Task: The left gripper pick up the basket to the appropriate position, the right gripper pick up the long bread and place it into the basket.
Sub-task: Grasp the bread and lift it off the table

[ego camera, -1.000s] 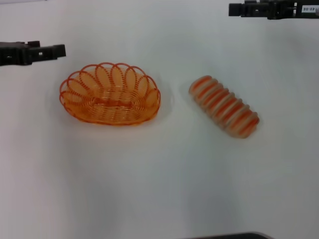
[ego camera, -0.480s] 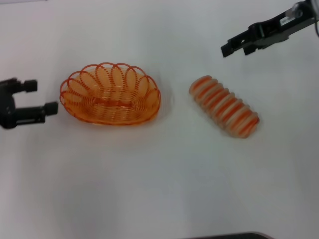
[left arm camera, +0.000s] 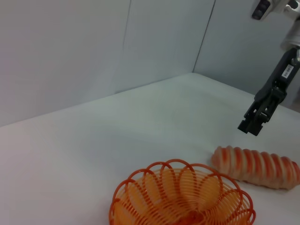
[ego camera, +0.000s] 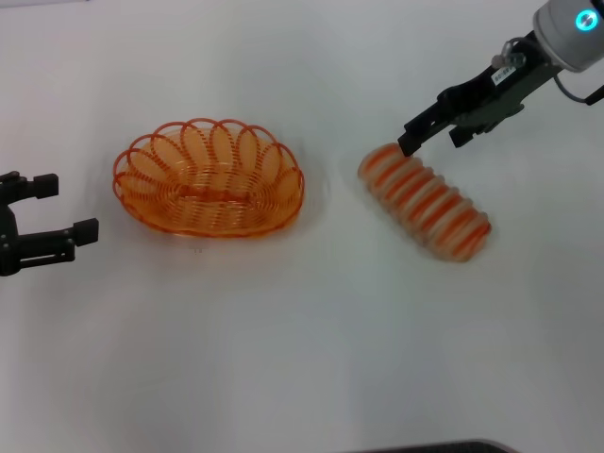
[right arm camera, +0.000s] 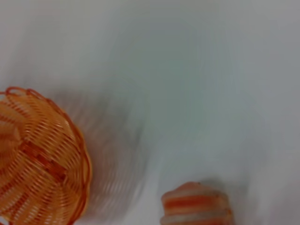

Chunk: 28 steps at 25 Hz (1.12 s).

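White counter (ego camera: 283, 340) carries the basket (ego camera: 209, 179) at nine o'clock and the long bread (ego camera: 426, 201) at three. Left claw (ego camera: 58, 209), spread and empty, should straddle the rim. Right claw (ego camera: 429, 127) hangs by the loaf's far end; it is open, but how wide cannot be told.

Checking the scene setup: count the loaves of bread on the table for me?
1. The long bread lies on the table to the right of the empty basket, apart from it, with the right gripper just over its far end. None looks hidden.
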{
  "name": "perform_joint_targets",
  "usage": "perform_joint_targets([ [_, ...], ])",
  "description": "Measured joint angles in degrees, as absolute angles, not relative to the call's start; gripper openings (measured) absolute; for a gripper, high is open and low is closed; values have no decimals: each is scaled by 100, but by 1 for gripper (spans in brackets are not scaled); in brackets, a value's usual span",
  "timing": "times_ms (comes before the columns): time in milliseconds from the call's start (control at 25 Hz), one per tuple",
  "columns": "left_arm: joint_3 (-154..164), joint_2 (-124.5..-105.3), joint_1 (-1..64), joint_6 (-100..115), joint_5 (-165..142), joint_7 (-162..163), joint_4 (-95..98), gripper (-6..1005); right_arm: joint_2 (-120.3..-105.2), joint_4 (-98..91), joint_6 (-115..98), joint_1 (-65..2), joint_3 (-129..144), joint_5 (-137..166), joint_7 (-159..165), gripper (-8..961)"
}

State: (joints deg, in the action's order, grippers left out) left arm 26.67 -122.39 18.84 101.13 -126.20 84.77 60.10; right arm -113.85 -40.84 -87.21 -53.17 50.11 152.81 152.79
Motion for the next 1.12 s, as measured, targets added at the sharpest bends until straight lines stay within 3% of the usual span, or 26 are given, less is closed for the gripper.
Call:
perform_joint_targets([
  [440,2655,-12252,1909,10076,-12586,8317,5999,886,-11551,-3590,-8427,-5710,5696,15749,15739,946],
  [600,2672,-12259,1931,10038,-12581,8312,5993,886,-11641,-3563,-8384,-5836,5765,15921,15745,946],
  [1120,2656,-12287,1999,9863,-12543,8299,5933,886,-11725,-3555,-8370,-5942,5819,15953,15769,946],
])
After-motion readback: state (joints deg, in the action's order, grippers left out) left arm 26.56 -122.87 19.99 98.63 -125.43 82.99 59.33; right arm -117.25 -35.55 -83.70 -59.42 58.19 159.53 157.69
